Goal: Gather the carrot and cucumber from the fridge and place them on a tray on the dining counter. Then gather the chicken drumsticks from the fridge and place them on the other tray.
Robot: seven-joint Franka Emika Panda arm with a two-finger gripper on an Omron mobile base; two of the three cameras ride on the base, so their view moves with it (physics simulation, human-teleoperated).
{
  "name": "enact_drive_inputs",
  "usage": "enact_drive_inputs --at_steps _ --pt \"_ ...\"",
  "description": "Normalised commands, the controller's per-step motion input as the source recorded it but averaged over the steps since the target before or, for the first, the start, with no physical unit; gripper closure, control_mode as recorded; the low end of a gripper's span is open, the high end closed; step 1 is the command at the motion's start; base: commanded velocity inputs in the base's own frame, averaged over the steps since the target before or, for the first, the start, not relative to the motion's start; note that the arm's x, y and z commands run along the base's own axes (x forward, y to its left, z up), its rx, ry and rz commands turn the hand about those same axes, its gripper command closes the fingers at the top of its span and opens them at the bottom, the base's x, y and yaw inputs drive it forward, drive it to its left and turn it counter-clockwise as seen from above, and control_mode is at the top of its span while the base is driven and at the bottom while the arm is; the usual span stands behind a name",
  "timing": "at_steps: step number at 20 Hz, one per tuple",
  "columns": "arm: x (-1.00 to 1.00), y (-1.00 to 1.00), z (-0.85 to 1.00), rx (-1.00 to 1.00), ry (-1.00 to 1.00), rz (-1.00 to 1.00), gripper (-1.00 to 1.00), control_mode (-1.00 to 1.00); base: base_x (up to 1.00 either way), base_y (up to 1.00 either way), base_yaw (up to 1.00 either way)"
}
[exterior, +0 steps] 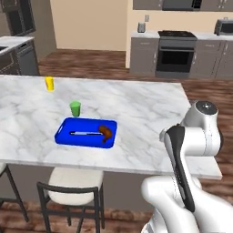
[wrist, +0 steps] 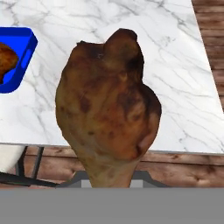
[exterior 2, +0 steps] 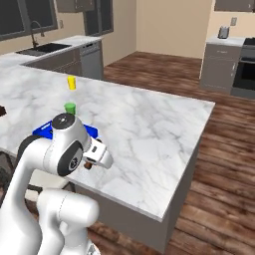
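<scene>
Drumstick [wrist: 109, 109] up close in the hand view, its narrow end down between the fingers, which are closed partway onto it, so it hangs above the near edge of the marble surface [exterior: 136, 104]. Over on the blue tray [exterior: 85, 132] there's a second drumstick [exterior: 106, 133] lying at the right end, beside a thin silver utensil [exterior: 84, 133]. Just behind the tray stands a green cup [exterior: 75, 108], and farther back a yellow cup [exterior: 49, 83]. A stool [exterior: 73, 182] sits below the surface edge
</scene>
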Motion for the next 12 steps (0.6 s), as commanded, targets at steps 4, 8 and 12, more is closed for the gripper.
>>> enact_drive_inputs --at_steps 4,8,12 --pt "0.0 0.0 0.0 0.0 0.0 0.0 1.0 1.0 0.35 0.25 -0.24" --pt "0.0 0.0 0.0 0.0 0.0 0.0 1.0 1.0 0.33 0.26 -0.24" --pt "0.0 0.0 0.0 0.0 0.0 0.0 1.0 1.0 0.28 0.25 -0.23"
